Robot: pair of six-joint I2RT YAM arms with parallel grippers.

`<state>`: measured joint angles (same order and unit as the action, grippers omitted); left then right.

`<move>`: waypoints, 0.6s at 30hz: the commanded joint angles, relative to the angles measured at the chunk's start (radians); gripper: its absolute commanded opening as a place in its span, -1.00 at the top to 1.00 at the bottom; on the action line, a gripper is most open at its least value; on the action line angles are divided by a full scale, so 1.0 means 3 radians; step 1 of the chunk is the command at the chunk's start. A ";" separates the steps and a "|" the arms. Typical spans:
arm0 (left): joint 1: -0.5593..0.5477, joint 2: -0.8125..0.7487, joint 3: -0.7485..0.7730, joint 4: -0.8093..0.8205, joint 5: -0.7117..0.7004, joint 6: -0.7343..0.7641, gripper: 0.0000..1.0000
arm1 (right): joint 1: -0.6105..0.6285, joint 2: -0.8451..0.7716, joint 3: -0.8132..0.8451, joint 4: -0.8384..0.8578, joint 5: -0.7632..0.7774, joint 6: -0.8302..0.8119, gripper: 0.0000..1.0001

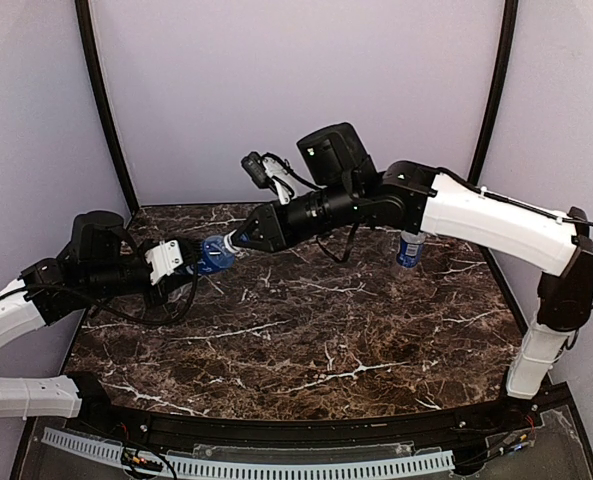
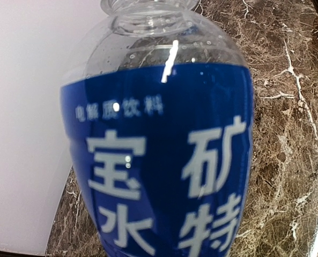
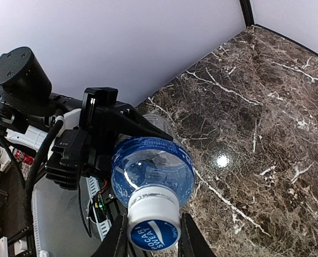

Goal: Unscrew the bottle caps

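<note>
My left gripper (image 1: pixel 191 257) is shut on a clear bottle with a blue label (image 1: pixel 214 254) and holds it above the table, neck towards the right arm. The label fills the left wrist view (image 2: pixel 159 160), and my own fingers are hidden there. My right gripper (image 1: pixel 238 241) meets the bottle's neck. In the right wrist view its two fingers (image 3: pixel 116 238) close on either side of the white cap with a blue top (image 3: pixel 150 214). The bottle's shoulder (image 3: pixel 153 166) and the left gripper's black fingers (image 3: pixel 126 120) show behind the cap.
A second blue-labelled bottle (image 1: pixel 410 248) stands at the back right of the dark marble table (image 1: pixel 326 340), its top hidden behind the right arm. Grey walls close the back and sides. A third bottle is out of view.
</note>
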<state>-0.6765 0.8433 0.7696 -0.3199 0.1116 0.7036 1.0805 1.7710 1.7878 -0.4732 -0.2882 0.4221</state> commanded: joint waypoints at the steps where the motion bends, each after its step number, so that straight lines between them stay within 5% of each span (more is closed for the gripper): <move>1: 0.0014 -0.0035 0.0018 -0.0056 0.0079 -0.0002 0.48 | 0.0019 0.0010 0.0095 0.0022 -0.0412 -0.0495 1.00; 10: 0.0010 -0.0066 0.0087 -0.0750 0.0849 0.0040 0.49 | 0.0598 -0.0792 -0.0602 -0.0105 -0.0158 -0.3404 1.00; 18: 0.0012 -0.0068 0.0142 -0.1058 0.1112 0.0225 0.51 | 0.0916 -0.0900 -0.0857 -0.0154 0.0986 -0.4774 1.00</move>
<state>-0.7048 0.8215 0.7975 -0.5049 0.4694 0.7567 1.3121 1.5455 1.5394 -0.4492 -0.1104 -0.7334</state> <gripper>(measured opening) 0.259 0.253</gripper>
